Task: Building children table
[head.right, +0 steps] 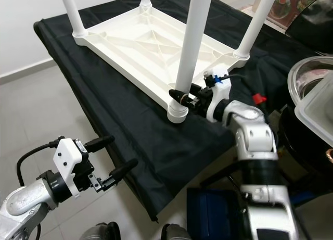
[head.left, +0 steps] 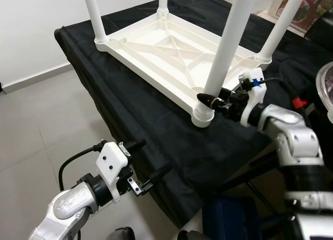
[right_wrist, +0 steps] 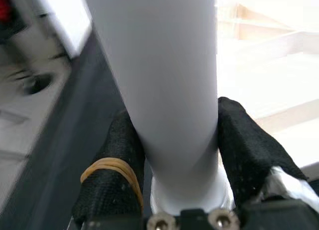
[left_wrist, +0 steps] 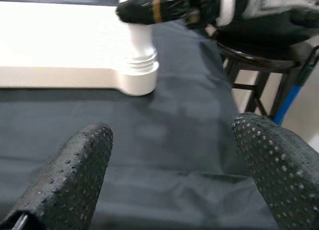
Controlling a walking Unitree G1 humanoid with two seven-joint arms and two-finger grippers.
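The upturned children's table top [head.left: 171, 52] is white, and so are its four legs, among them the near leg [head.left: 226, 47]. It lies on a black cloth [head.left: 135, 115] covering the bench. The floor [head.left: 36, 125] is pale grey tile. Both arms are silver. The right gripper [head.left: 214, 100] has black fingers with dotted pads and a yellow-orange rubber band [right_wrist: 112, 167]; the left gripper [head.left: 148, 162] is black with a white housing.
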